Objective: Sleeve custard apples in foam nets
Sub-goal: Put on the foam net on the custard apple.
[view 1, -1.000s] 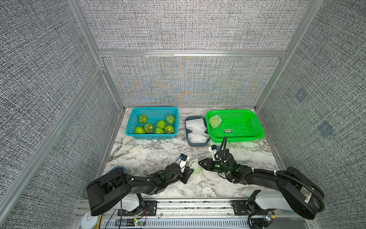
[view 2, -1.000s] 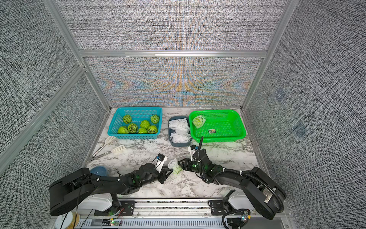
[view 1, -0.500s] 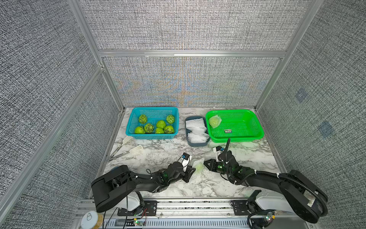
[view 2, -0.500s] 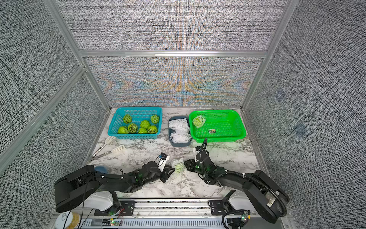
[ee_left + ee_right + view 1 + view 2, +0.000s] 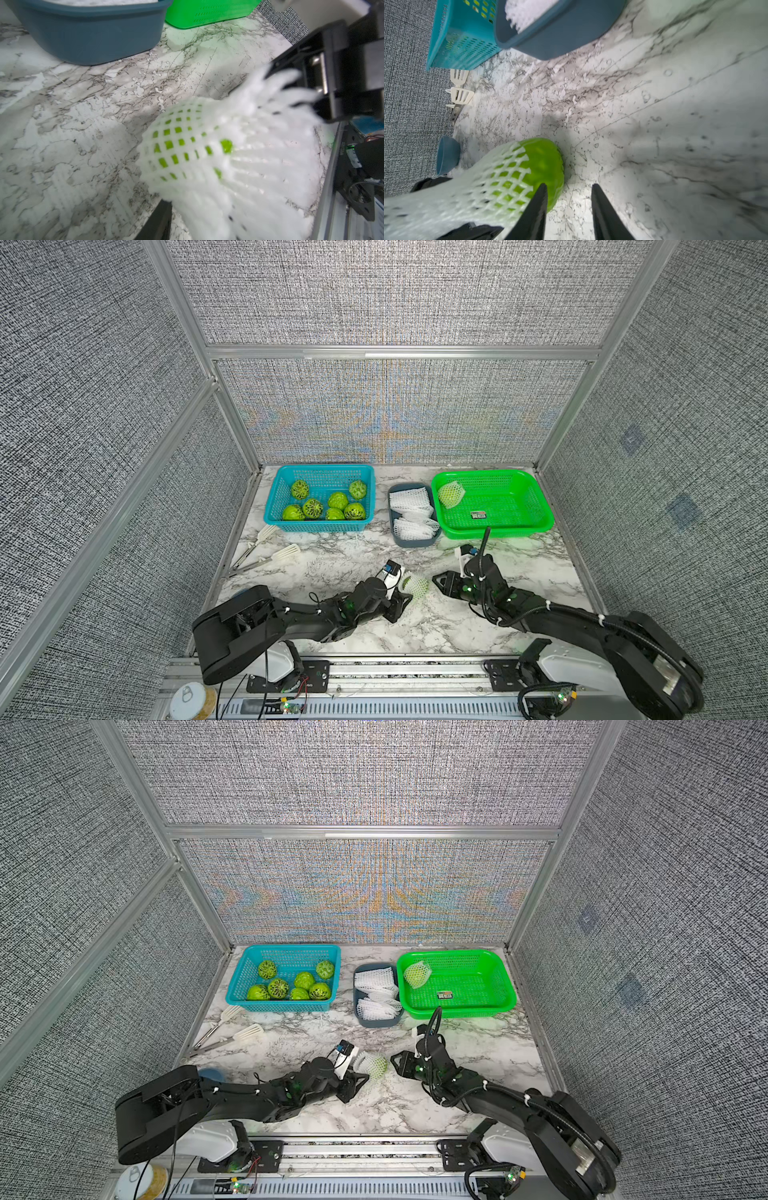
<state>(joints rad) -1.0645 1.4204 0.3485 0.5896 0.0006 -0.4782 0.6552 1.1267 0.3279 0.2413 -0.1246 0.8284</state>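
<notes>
My right hand (image 5: 568, 187): fingers apart, empty, just beside the custard apple (image 5: 542, 162). My left hand (image 5: 400, 595) is at the loose tail of the foam net (image 5: 500, 176); I cannot tell if it grips.

The fruit lies front-centre on the counter (image 5: 345, 560), half sleeved. Its long axis runs hand to hand, bare end toward my right.

Done: one sleeved apple (image 5: 451, 494) in the green basket (image 5: 519, 531). Left: seven bare apples (image 5: 312, 508) in the blue basket (image 5: 320, 526).

Back row, left to right: basket (image 5: 320, 526) holding seven custard apples (image 5: 312, 508), tub (image 5: 415, 542) of foam nets (image 5: 409, 499), second basket (image 5: 498, 531) with one netted fruit (image 5: 451, 493) in its back-left corner. Tongs (image 5: 266, 556) lie before the first basket, at left. Front centre: another netted fruit (image 5: 413, 585) on the table (image 5: 353, 556), between my left gripper (image 5: 402, 593) and right gripper (image 5: 437, 580).
</notes>
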